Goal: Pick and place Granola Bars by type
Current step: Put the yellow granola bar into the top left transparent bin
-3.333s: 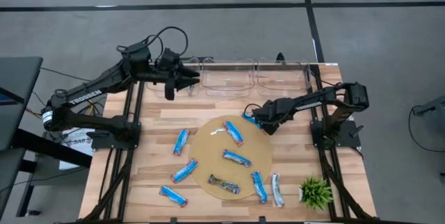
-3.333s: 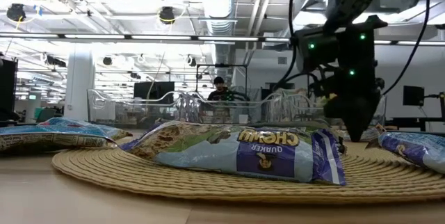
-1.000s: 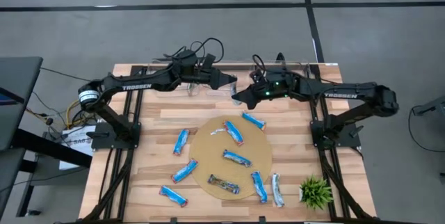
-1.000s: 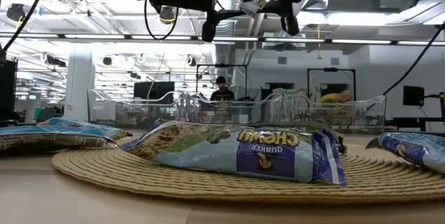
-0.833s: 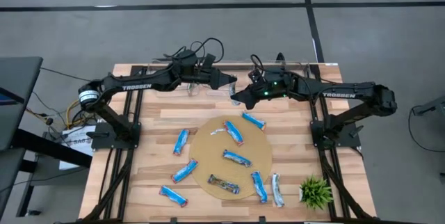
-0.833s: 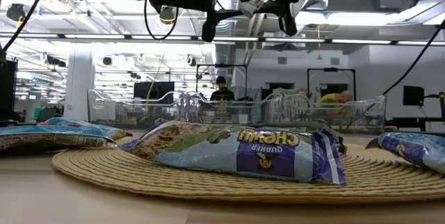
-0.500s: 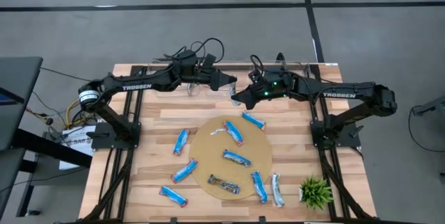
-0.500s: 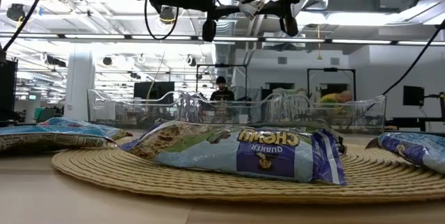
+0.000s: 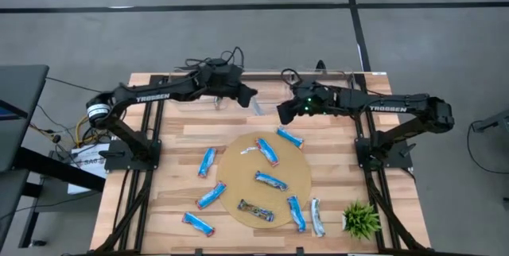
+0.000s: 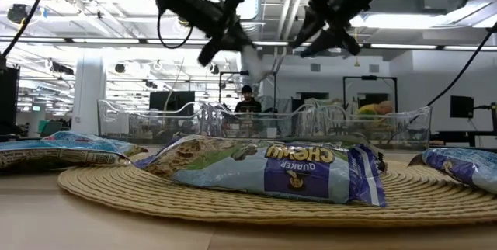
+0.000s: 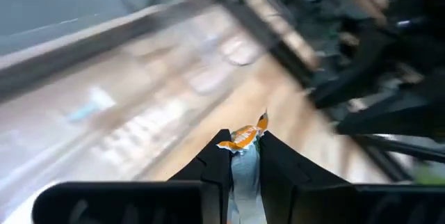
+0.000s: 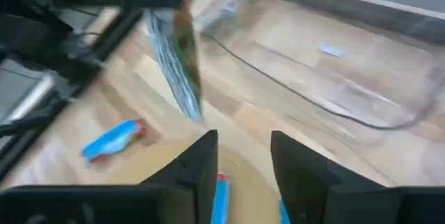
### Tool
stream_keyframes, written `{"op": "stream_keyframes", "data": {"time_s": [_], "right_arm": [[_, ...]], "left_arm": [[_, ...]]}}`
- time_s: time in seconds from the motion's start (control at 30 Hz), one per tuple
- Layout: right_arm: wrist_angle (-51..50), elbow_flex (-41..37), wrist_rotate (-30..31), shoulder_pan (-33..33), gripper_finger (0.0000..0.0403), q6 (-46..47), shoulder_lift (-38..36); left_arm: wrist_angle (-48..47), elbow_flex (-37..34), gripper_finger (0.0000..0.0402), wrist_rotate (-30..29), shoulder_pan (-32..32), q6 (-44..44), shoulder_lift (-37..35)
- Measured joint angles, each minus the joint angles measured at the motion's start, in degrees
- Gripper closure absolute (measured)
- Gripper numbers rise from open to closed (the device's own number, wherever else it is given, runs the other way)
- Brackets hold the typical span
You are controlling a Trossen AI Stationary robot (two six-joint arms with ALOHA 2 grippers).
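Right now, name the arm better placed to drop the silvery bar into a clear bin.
Left: the left gripper is shut on the silvery bar near the clear bins. The right gripper is open, empty.

Bright overhead light, blurred wrist views

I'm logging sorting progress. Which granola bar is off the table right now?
The silvery bar pinched in the left gripper, hanging in the air beside the open right gripper. All the other bars lie flat on the round mat or bare wood.
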Motion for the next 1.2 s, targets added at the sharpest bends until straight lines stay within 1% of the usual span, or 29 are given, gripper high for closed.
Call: {"op": "stream_keyframes", "data": {"time_s": [0.07, 0.13, 0.23, 0.4, 0.47, 0.5, 0.6, 0.7, 0.87, 1.0, 1.13, 1.2], "right_arm": [[-2.12, 0.0, 0.73, -0.22, 0.0264, -1.13, 0.0], [-4.47, 0.0, 1.01, -0.25, 0.0256, -1.29, -0.07], [-7.14, 0.02, 1.18, -0.23, 0.0247, -1.29, -0.46], [-8.34, 0.07, 1.75, -0.25, 0.0241, -1.34, -0.46], [-8.85, 0.07, 2.53, -0.25, 0.0242, -1.42, -0.46], [-9.38, 0.07, 2.76, -0.25, 0.0243, -1.45, -0.46], [-11.26, 0.07, 2.92, -0.25, 0.0247, -1.85, -0.46], [-13.26, 0.07, 2.69, 0.0, 0.025, -2.71, -0.46], [-17.0, 0.07, 2.35, 0.94, 0.0246, -2.38, -0.46], [-20.1, 0.07, 2.33, 2.12, 0.0236, -2.51, 0.05], [-20.78, 0.17, 2.03, 3.65, 0.0227, -5.85, 0.84], [-21.24, 0.09, 2.0, 4.34, 0.0224, -7.55, 1.55]], "left_arm": [[-2.62, 0.02, 0.0361, -2.23, 0.97, 1.36, -1.12], [-7.39, 0.02, 0.0361, -6.37, 2.27, 3.58, -2.73], [-14.7, 0.02, 0.0361, -15.22, 4.17, 7.59, -5.05], [-24.42, 0.02, 0.036, -27.15, 6.88, 12.14, -9.34], [-27.1, 0.02, 0.036, -30.42, 7.58, 13.36, -10.2], [-28.24, 0.02, 0.036, -31.15, 8.0, 13.82, -10.59], [-31.24, 0.02, 0.0356, -31.62, 8.77, 15.95, -11.0], [-34.91, 0.02, 0.0339, -31.17, 9.12, 16.33, -10.89], [-37.41, -0.44, 0.0286, -28.1, 10.04, 16.33, -10.67], [-37.76, -0.44, 0.024, -27.11, 10.5, 16.33, -10.69], [-37.11, -0.44, 0.0213, -26.48, 10.47, 14.87, -10.67], [-37.12, -0.37, 0.0207, -24.14, 10.36, 13.28, -10.67]]}}
